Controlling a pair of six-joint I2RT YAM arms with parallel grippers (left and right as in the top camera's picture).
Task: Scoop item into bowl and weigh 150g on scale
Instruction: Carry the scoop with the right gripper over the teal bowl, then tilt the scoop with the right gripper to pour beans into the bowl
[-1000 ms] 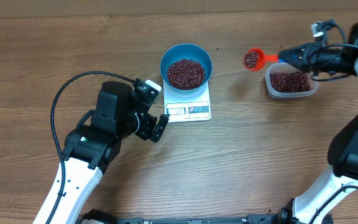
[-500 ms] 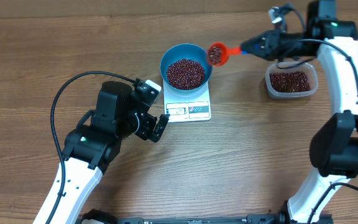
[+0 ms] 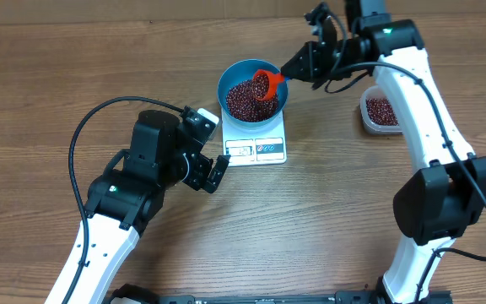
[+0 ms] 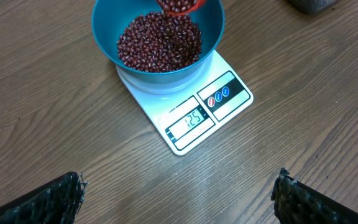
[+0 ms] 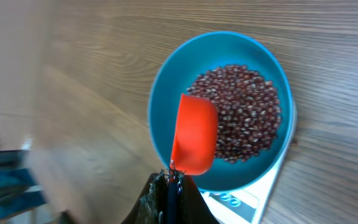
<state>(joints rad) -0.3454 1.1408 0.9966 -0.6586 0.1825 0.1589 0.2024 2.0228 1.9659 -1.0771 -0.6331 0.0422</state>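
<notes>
The right hand (image 3: 300,64) pinches the handle of a red scoop (image 3: 268,82), tipped over the beans (image 3: 245,101) heaped in the blue bowl (image 3: 221,89) on the scale (image 3: 256,149). The left hand (image 3: 216,171), spread wide, hovers near the scale above the tabletop (image 3: 353,211).

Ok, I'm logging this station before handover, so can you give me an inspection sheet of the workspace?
Surface: wooden table, no spills seen.
Job's things: blue bowl of beans on the scale, display reading 125; red scoop tipped over the bowl; tub of beans at right, partly hidden by the right arm.
Clutter: nothing seen.
Grippers: left gripper open, empty, beside the scale; right gripper shut on the scoop.
Cables: black cable looping from the left arm.
Surroundings: nothing seen.
</notes>
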